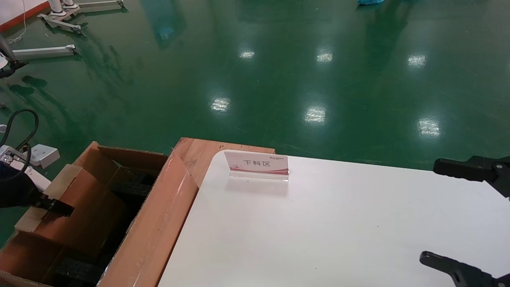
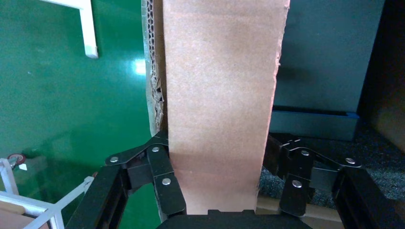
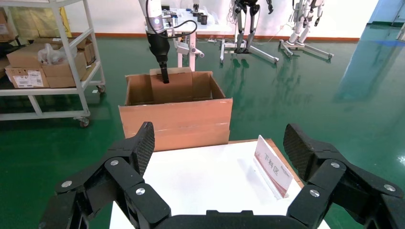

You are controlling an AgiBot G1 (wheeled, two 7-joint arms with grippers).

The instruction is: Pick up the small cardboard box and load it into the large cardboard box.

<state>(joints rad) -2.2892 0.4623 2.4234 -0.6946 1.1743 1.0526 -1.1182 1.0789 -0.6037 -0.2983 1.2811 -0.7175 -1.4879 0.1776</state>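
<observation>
Holding: the left gripper (image 1: 53, 206) clamps the small cardboard box (image 1: 75, 207) inside the open top of the large cardboard box (image 1: 159, 223).
Small cardboard box, appearance: plain brown, flattish and rectangular, with a paler narrow side toward the carton's outer wall; in the left wrist view this narrow side (image 2: 219, 105) fills the middle, a frayed corrugated edge showing along one side.
Small cardboard box, place: tilted within the carton's cavity, its upper part level with the carton's rim.
Large cardboard box, appearance: long, deep, brown corrugated carton with wide flaps, dark foam visible inside; it stands on the green floor (image 1: 279, 71) against the left edge of the white tabletop (image 1: 338, 231).
Left arm, pose: it reaches in over the carton's outer wall; in the right wrist view it descends steeply from above, the gripper (image 3: 164, 76) at the small box's top edge.
Left fingers: one finger (image 2: 165, 183) presses each side of the small box.
Right gripper (image 3: 219, 157): hovers above the tabletop near its right edge, jaws spread wide, nothing between them.
Tabletop, other item: a label stand (image 1: 257, 165) sits near the far edge.
</observation>
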